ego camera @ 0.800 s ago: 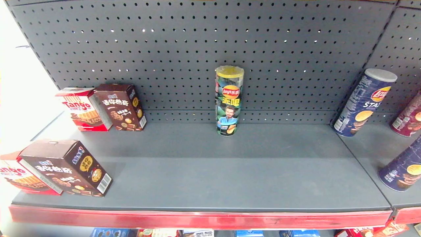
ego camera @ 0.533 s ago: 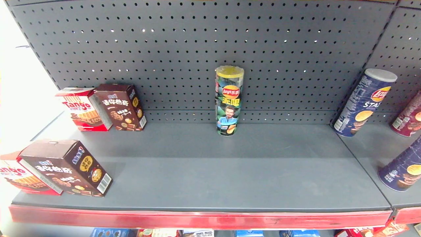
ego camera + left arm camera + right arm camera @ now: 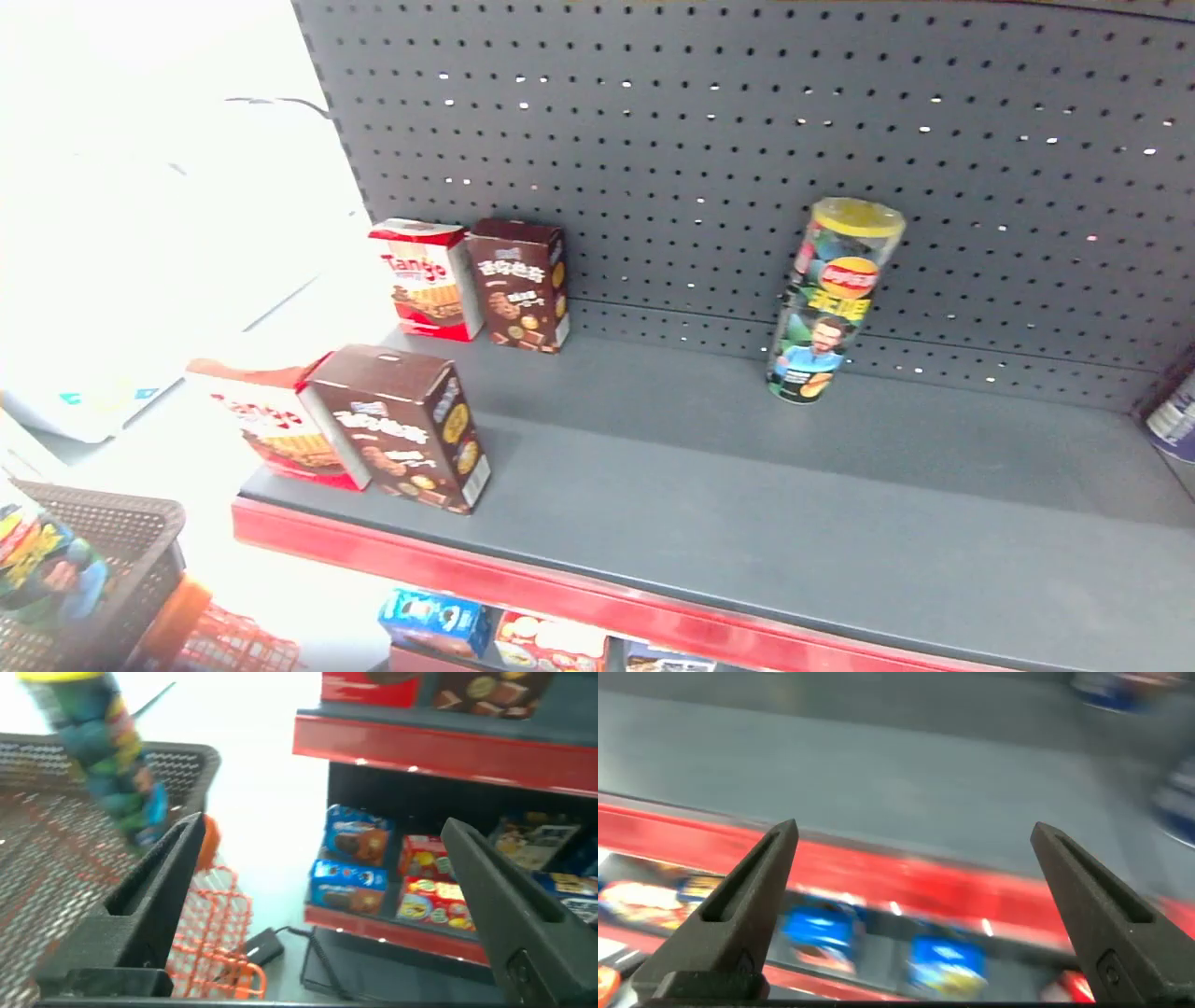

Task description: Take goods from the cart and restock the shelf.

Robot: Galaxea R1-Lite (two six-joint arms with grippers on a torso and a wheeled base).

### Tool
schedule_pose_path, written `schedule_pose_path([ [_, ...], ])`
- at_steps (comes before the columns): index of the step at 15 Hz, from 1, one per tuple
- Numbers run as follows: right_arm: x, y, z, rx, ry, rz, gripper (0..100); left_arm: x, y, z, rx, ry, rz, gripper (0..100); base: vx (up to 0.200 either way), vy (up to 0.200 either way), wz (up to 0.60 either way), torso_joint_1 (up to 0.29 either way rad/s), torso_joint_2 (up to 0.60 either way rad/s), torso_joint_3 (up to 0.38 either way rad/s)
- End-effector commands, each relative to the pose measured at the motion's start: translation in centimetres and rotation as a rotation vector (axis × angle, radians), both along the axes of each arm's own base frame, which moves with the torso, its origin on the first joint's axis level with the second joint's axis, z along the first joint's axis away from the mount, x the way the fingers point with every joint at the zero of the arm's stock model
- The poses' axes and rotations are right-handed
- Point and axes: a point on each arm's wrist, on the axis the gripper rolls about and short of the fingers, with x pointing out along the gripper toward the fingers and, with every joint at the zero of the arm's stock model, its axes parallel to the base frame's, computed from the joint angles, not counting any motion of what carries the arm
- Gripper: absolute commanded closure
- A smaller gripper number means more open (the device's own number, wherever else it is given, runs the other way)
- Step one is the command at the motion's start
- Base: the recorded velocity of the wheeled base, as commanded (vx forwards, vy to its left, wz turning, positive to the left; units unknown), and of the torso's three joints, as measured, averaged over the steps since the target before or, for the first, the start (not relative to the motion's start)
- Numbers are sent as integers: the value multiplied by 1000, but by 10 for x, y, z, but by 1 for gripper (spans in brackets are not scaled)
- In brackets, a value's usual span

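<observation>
A: What's closest?
B: The left claw (image 3: 327, 905), jaws spread wide with nothing between them, facing the cart's dark basket (image 3: 182, 763). A colourful can (image 3: 103, 756) stands in that basket.
A: And the other one?
B: The right claw (image 3: 915, 905) is just as wide and bare, facing the shelf's red front edge (image 3: 878, 873) (blue packs (image 3: 938, 957) sit on the level below).
A: On the shelf itself?
B: On the grey shelf (image 3: 747, 523), at the left front, a red box (image 3: 271, 429) touches a brown box (image 3: 401, 425). Farther back, a second red box (image 3: 425, 278) and a second brown box (image 3: 521, 282) stand side by side. Right of them, well apart, a chip tube (image 3: 831, 299) stands upright against the pegboard (image 3: 747, 121).
</observation>
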Motion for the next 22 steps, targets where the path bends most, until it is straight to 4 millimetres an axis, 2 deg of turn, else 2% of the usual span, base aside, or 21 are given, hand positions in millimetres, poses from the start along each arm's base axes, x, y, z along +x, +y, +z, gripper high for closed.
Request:
schedule_pose_path([
  [1, 0, 0, 0, 0, 0, 0, 0, 0, 0, 0, 1, 1, 0, 0, 0, 0, 600, 2, -2, 7],
  [2, 0, 0, 0, 0, 1, 0, 0, 0, 0, 0, 0, 1, 0, 0, 0, 0, 600, -7, -2, 2],
  [19, 0, 0, 0, 3, 0, 0, 0, 0, 0, 1, 10, -2, 13, 0, 0, 0, 0, 0, 0, 0],
  [20, 0, 0, 0, 3, 0, 0, 0, -2, 0, 7, 49, -18, 24, 0, 0, 0, 0, 0, 0, 0],
  [21, 0, 0, 0, 3, 0, 0, 0, -2, 1, 32, 134, -14, 35, 0, 0, 0, 0, 0, 0, 0],
  [22, 0, 0, 0, 3, 0, 0, 0, -2, 1, 32, 134, -14, 35, 0, 0, 0, 0, 0, 0, 0],
])
